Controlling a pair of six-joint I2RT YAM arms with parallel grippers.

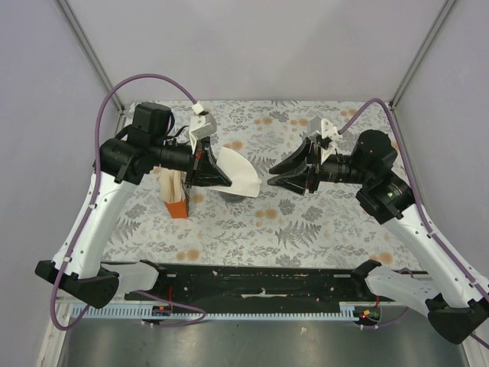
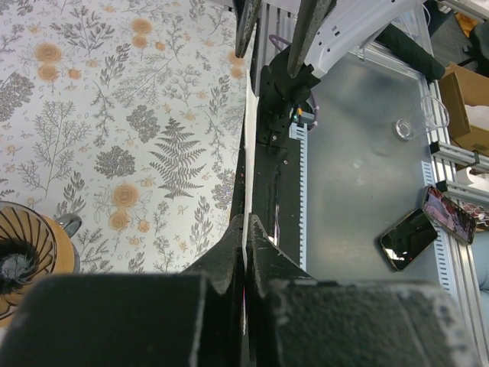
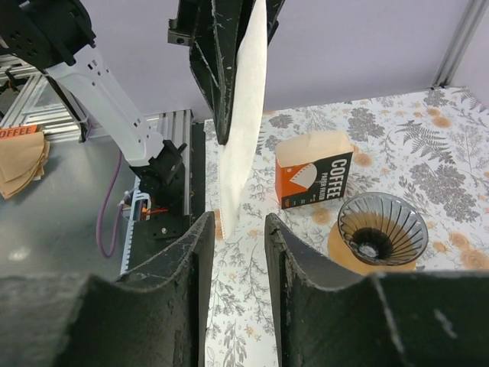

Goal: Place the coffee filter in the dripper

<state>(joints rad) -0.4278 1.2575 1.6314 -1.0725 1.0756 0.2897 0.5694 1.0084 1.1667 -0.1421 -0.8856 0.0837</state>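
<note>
Filter: thin white coffee filter (image 3: 246, 115), flat fan, hangs in air at center of right wrist view, not yet in dripper (image 3: 382, 227).
Left arm: left gripper (image 2: 245, 229) clamped on one edge of the paper, seen edge-on btw its fingers.
Right arm: right gripper (image 3: 238, 222) jaws apart, nothing held; free edge of paper just before the gap.
Dripper place: lower right of that view, beside orange COFFEE packet (image 3: 313, 177).
Handling: prob. very light, soft, creases easily; take the free edge gently to open the cone w/o tearing.

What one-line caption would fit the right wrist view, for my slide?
Left gripper holds the coffee filter edge-on in front of the open right gripper; the dripper and a coffee packet stand beyond.
</note>
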